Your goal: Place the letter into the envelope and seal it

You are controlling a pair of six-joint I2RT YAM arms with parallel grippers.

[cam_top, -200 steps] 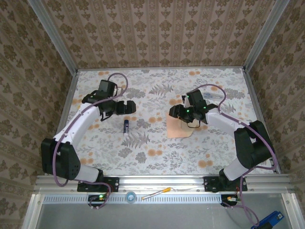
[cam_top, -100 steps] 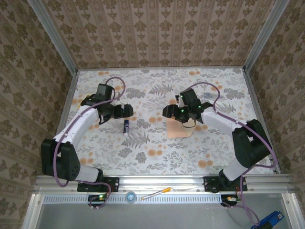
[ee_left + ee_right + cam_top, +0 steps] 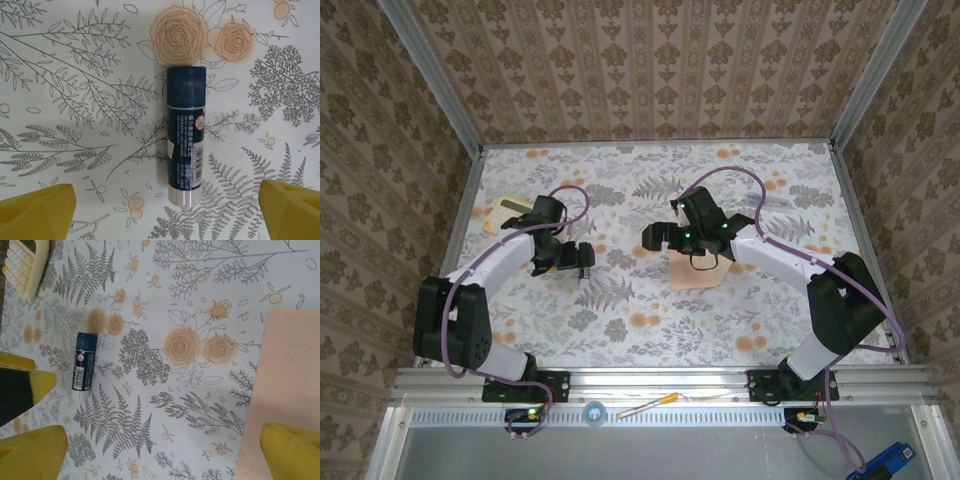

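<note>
Brown damask-patterned walls (image 3: 650, 70) around a floral-printed tabletop (image 3: 650, 335), aluminium rail (image 3: 660, 380) along its near edge.

- desk (image 3: 650, 330) is covered in a pale floral print: grey ferns, orange roses
- dark blue glue stick (image 3: 186, 137) lying flat left of centre, cap on, silver base pointing toward the near edge
- salmon-pink paper (image 3: 695, 273) flat around the middle, a bit right of the glue stick, not touching it; can't tell if it's one sheet or two
- cream ridged plastic thing (image 3: 24, 262) out at the far left
</note>
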